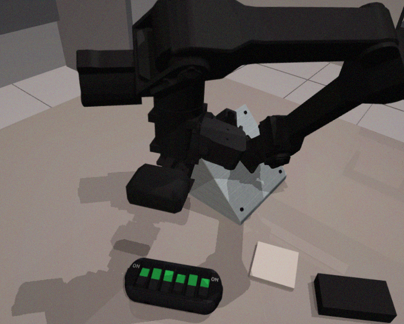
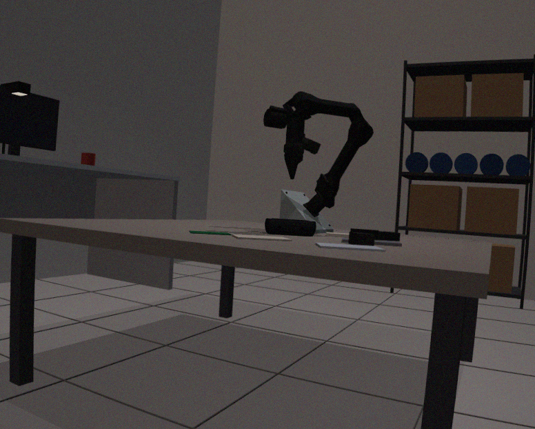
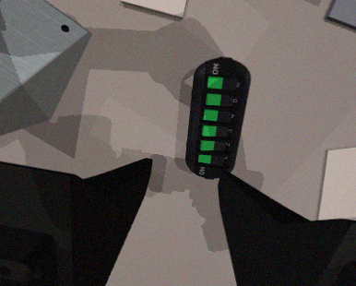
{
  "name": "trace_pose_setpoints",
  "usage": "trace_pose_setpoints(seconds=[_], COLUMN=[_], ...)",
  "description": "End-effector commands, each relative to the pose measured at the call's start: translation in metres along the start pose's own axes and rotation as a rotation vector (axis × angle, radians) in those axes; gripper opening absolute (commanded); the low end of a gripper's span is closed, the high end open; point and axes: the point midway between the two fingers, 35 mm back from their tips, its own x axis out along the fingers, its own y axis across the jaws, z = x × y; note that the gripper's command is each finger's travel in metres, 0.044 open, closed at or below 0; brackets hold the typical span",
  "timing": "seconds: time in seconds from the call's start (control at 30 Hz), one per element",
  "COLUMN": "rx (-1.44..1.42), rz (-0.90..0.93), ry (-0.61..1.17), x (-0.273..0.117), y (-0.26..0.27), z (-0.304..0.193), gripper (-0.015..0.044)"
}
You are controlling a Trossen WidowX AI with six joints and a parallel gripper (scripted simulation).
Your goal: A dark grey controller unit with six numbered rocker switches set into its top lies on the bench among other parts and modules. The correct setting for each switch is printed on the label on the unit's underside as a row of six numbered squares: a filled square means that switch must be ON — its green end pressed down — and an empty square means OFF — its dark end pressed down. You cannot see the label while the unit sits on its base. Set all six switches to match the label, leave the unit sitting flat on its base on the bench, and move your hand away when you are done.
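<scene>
The dark grey controller unit (image 1: 170, 301) (image 2: 290, 227) (image 3: 195, 125) sits upright, flat on the bench, with its underside hidden. All six rockers show a green end on the ON side and a dark end opposite. In the top view the second, third and fifth green faces look taller than the others; exact tilts are hard to tell. My gripper (image 1: 156, 188) (image 2: 291, 177) (image 3: 185, 172) is open and empty, high above the bench and clear of the unit. In the wrist view its fingertips appear just beyond the switch 1 end.
A metal bracket (image 1: 244, 195) (image 2: 289, 207) (image 3: 34, 65) stands behind the unit, near the arm's lower part. A pale tile (image 1: 274, 264) and a black block (image 1: 352, 295) lie to the right in the top view. Another pale tile (image 3: 341, 184) and a blue-grey plate (image 3: 345, 14) show in the wrist view.
</scene>
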Motion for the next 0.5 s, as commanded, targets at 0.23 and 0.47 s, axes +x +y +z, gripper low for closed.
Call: trace_pose_setpoints(seconds=[0.23,0.47], rx=[0.000,0.000], rz=[0.010,0.010], ry=[-0.005,-0.005], x=[-0.0053,-0.0053], y=[0.0003,0.0003], z=[0.0017,0.0017], gripper=[0.0000,0.0000])
